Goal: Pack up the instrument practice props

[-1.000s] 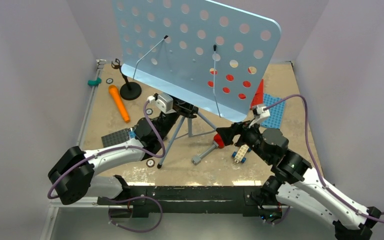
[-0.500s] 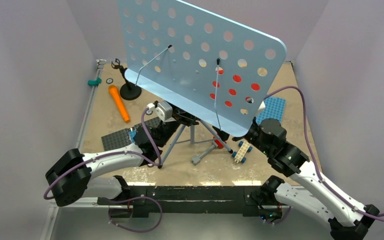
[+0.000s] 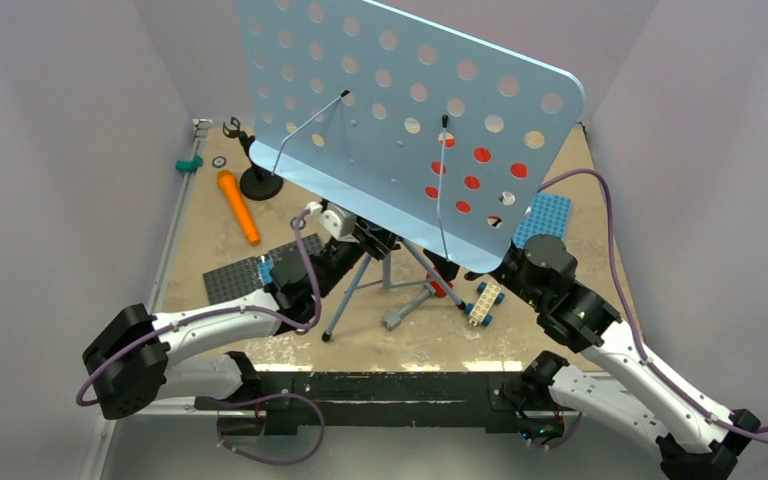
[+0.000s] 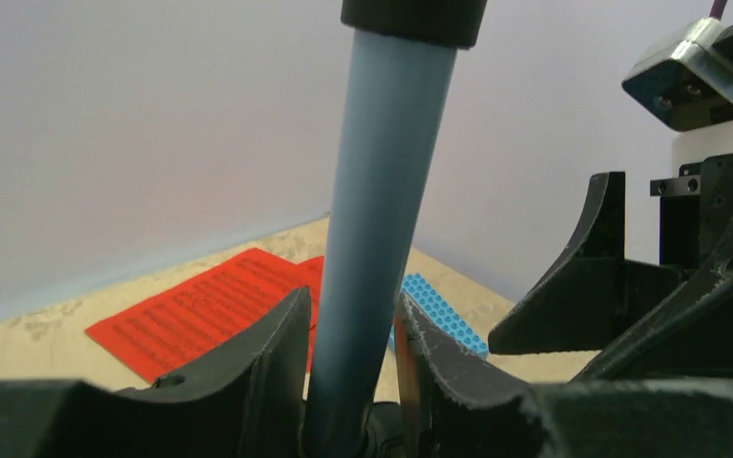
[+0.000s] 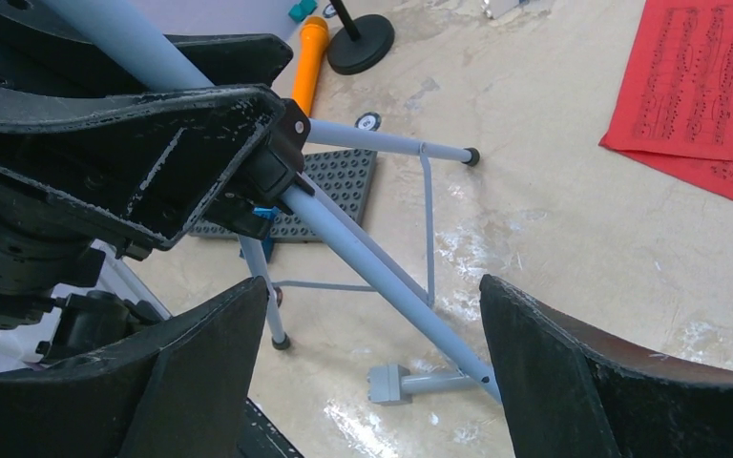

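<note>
Left wrist view is showing the left gripper (image 4: 351, 315) narrow around the pole (image 4: 382, 191) of the music stand (image 3: 410, 130), clamped or slack I cannot tell; right gripper (image 5: 372, 291) is gaping wide; a slack hold is risking the top-heavy stand, tilting mid-table, toppling.

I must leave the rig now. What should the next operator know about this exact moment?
Left gripper: around the pole of the music stand; firmness of grip unclear.
Right gripper: wide open just short of the stand, holding nothing.
Red sheet-music pages: flat on the table beyond the stand.
Orange microphone lies beside the upright black mic stand, far left.
Done: nothing packed. Left: all four props.
</note>
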Robot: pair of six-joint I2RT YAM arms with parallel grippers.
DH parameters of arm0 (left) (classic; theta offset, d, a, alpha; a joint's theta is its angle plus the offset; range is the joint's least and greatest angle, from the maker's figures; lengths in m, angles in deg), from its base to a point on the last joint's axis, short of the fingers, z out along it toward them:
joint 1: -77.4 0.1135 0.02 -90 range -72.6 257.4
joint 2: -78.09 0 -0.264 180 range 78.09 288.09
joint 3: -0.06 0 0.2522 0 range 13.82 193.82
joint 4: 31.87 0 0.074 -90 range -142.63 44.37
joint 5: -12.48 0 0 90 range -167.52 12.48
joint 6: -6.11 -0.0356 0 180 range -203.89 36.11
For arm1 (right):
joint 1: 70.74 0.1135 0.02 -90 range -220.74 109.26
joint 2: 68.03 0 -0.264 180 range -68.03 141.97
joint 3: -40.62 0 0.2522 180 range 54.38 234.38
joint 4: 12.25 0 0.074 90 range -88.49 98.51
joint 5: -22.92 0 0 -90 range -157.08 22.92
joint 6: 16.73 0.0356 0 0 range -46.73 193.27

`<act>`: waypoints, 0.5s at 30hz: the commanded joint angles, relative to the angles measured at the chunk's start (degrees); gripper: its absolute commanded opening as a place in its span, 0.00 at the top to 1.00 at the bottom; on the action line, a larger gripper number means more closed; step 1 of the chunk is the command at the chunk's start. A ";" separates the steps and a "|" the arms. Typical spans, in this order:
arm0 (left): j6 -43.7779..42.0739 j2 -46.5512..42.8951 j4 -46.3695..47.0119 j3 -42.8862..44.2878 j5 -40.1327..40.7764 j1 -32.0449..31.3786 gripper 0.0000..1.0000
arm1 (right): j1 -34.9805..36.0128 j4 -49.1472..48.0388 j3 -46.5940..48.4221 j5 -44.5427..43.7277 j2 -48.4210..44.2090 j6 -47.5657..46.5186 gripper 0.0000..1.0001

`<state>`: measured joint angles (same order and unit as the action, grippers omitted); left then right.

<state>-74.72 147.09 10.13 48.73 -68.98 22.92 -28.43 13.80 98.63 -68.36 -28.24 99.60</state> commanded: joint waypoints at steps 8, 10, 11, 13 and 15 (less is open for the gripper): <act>3.89 0.63 -13.38 -3.53 2.40 -0.98 0.56 | -0.39 -2.20 2.47 -0.03 -0.67 -2.50 0.14; 4.36 -0.22 -11.61 -5.01 2.44 -0.98 0.53 | -0.38 -2.38 2.14 -0.39 -1.47 -2.40 0.13; 4.95 -1.06 -10.48 -5.89 2.66 -0.98 0.50 | -0.38 -2.58 1.96 -0.47 -1.83 -2.36 0.13; 6.39 -2.79 -9.13 -7.02 3.39 -0.98 0.43 | -0.38 -3.05 1.67 0.05 -2.46 -2.24 0.12; 6.58 -4.86 -9.84 -6.94 3.34 -0.98 0.39 | -0.38 -3.88 1.31 0.78 -2.84 -2.17 0.10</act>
<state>-71.64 143.83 7.84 44.80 -65.92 22.62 -28.50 13.54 98.69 -68.55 -29.61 98.16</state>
